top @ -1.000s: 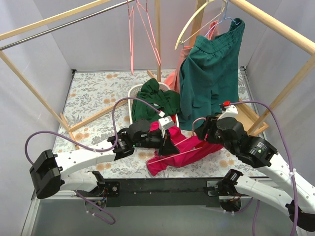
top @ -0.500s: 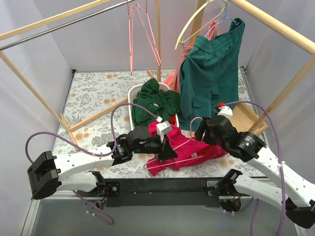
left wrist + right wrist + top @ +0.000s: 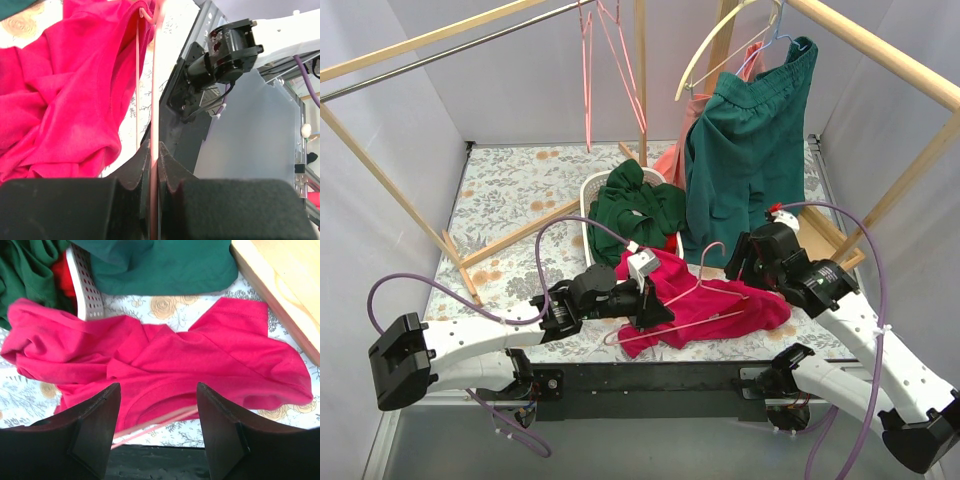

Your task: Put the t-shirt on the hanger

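Left gripper (image 3: pixel 154 150) clenched on the hanger (image 3: pixel 155 75) wire, near table edge. T-shirt (image 3: pixel 720 305) crumpled on floral table (image 3: pixel 510 190), hanger lying partly over it. Right gripper (image 3: pixel 156 390) spread wide above t-shirt, grasping nothing. Beyond: white basket (image 3: pixel 592 190) holding dark green garment (image 3: pixel 635 205).

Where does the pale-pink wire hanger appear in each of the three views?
Top external: the hanger lies across the t-shirt, lower centre.
Left wrist: its wire runs upright at centre, clamped in the left gripper.
Right wrist: slanted wire, bottom centre.
Shared landmark: the t-shirt.
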You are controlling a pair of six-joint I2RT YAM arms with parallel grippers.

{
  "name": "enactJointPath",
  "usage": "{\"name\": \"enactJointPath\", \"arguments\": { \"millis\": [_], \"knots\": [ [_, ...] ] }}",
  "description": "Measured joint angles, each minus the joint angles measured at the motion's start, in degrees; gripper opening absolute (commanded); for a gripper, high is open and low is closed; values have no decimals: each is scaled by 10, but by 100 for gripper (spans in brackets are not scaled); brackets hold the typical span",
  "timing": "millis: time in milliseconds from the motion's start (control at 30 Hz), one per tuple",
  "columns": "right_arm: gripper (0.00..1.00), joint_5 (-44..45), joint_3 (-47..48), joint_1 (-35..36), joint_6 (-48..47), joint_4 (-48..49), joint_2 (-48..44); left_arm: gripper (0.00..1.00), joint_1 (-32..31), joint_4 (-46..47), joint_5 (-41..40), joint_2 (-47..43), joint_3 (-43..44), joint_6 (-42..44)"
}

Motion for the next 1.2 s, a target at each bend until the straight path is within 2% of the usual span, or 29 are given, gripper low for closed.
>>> {"name": "enactJointPath", "arguments": {
  "millis": [167,300,467,633,967,1100,1200],
  "knots": [
    [65,-12,-9,-4,-11,0,-19,0,-1,-7,-12,1,0,-6],
    [51,-7,0,-4,-12,-17,-49,0,-1,-5,-15,10,0,-9],
    [50,-7,-44,-4,29,-34,-92,0,-1,-2,-15,43,0,-10],
    [56,-6,-127,-4,77,-59,-124,0,-4,0,-14,53,0,-10],
    [58,22,-183,-4,106,-55,-110,0,-9,4,-14,57,5,-10],
    [55,41,-193,-4,106,-38,-96,0,-12,5,-14,57,6,-9],
    [47,53,-202,-5,104,-20,-83,0,-12,5,-14,56,6,-8]
  ]
}}
